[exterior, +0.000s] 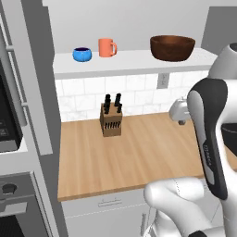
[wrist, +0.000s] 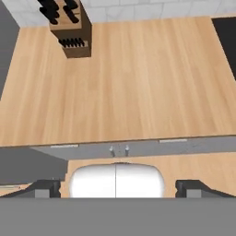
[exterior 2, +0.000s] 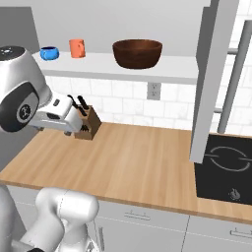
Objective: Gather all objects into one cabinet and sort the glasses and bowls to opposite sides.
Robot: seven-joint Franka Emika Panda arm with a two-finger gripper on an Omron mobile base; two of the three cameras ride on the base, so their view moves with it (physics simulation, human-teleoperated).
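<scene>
Along the white shelf [exterior: 134,62] above the wooden surface [exterior: 139,152], blue bowl [exterior: 82,54], orange mug [exterior: 107,47] and brown bowl [exterior: 172,47] stand in a row, high above the gripper [wrist: 117,188], whose wide-open, empty jaws point down at the surface's front edge.

On the long white cabinet shelf [exterior: 134,62] stand upright a small glossy blue bowl [exterior: 82,54], a plain orange mug [exterior: 107,47] just at its 3 o'clock, and a large dark brown bowl [exterior: 172,47] well apart farther toward 3 o'clock.
</scene>
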